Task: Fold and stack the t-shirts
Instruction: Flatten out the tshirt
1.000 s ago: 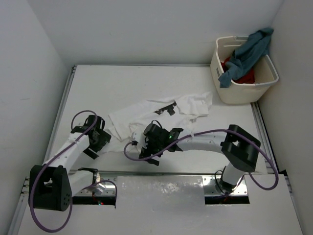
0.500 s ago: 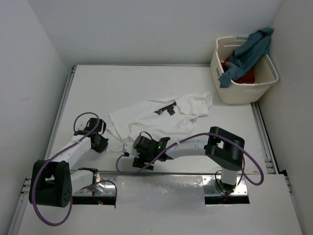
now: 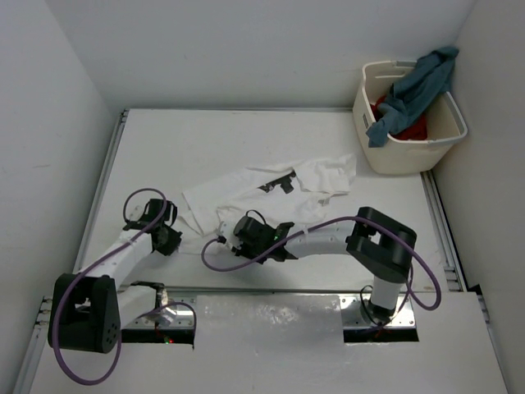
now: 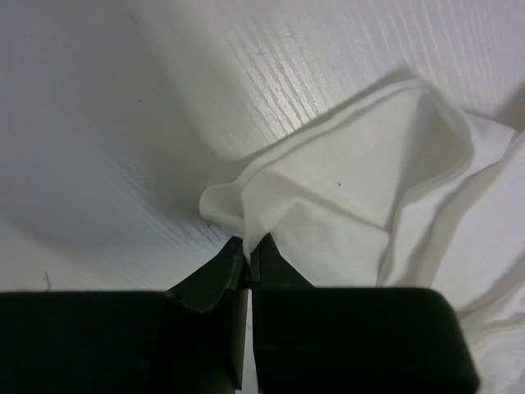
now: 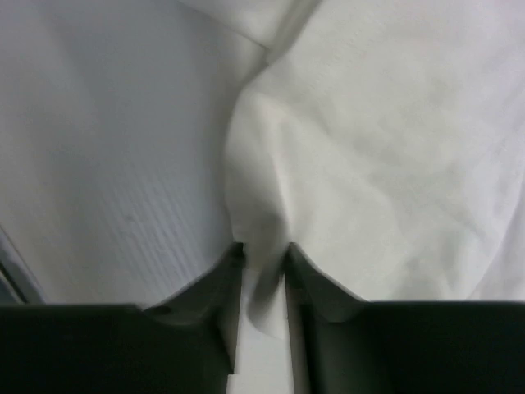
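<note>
— Cream plastic, that laundry basket [image 3: 408, 161] in the far right corner of the table [image 3: 205, 139]. What is in it?

— Two of the shirts. The red t-shirt [image 3: 413, 130] lies down inside, mostly covered. The blue-grey t-shirt [image 3: 414, 86] is draped over it and over the far rim, with one end hanging down the basket's left side.

— And the third?

— The white t-shirt [image 3: 271, 190] is out on the table, lying crumpled across the middle with its right end close to the basket. A dark print shows near its centre.

— The jaws?

— Both are low at its near edge. The left gripper [image 4: 249, 246] has its jaws together on a thin corner of white cloth at the shirt's left end, and the hem rises from between the tips in a small peak. The right gripper [image 5: 262, 256] sits further right along the same edge. Its jaws stand close, with a narrow gap between them filled by a fold of white fabric bunched up off the table.

— So each holds the shirt?

— Yes, each is pinched on the white t-shirt, the left at the corner and the right at a fold.
</note>
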You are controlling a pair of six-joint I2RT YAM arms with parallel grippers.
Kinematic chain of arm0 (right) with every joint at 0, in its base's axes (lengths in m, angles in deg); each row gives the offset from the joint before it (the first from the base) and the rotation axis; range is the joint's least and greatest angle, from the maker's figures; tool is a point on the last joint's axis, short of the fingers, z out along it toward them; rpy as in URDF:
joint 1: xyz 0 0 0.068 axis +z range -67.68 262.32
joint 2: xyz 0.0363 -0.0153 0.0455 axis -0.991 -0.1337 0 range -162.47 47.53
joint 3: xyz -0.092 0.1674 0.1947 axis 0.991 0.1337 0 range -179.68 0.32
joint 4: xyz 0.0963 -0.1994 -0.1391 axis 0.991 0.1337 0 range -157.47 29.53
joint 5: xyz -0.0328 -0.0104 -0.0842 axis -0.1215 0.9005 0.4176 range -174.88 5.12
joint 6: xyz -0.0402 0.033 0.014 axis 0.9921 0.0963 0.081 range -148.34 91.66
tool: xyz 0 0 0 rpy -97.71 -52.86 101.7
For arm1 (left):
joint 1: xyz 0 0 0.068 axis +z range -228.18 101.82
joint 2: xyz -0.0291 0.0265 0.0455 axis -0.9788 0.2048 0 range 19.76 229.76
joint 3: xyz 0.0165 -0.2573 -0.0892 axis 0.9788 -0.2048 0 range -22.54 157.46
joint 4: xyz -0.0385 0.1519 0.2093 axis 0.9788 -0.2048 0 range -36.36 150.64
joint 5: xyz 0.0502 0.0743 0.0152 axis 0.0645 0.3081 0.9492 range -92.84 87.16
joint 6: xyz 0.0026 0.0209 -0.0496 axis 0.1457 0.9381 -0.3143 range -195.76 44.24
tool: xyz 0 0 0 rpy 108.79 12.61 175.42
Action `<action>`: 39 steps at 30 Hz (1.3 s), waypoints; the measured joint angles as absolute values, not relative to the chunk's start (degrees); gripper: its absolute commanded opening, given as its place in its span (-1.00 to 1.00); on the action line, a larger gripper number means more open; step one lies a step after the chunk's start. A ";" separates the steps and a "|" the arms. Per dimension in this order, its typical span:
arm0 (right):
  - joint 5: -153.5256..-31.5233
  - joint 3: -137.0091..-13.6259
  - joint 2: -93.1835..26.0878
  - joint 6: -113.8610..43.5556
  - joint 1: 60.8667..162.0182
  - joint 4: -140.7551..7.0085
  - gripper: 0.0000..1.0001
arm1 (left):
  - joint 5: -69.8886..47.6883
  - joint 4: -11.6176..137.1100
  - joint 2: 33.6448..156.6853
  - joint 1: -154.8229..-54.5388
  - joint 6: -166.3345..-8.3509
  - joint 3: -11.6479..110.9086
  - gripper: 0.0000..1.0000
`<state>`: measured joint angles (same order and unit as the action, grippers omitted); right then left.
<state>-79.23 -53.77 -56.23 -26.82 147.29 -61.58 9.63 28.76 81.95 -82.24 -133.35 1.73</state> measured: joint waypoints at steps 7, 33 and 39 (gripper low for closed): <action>-79.95 -50.40 -52.80 -28.61 144.31 -62.37 -1.00 | 9.85 29.33 80.25 -83.33 -132.41 2.67 -1.00; -34.19 -83.10 -10.75 -0.31 120.62 -62.56 -1.00 | 22.99 33.62 71.20 -84.92 -121.74 56.75 -1.00; -40.07 -102.57 -11.43 4.48 120.71 -57.36 -1.00 | 18.11 36.30 67.99 -85.01 -116.76 66.41 -1.00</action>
<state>-40.07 -102.57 -11.43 4.48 120.71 -57.36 18.11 36.30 67.99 -85.01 -116.76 66.41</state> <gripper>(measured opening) 0.002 0.014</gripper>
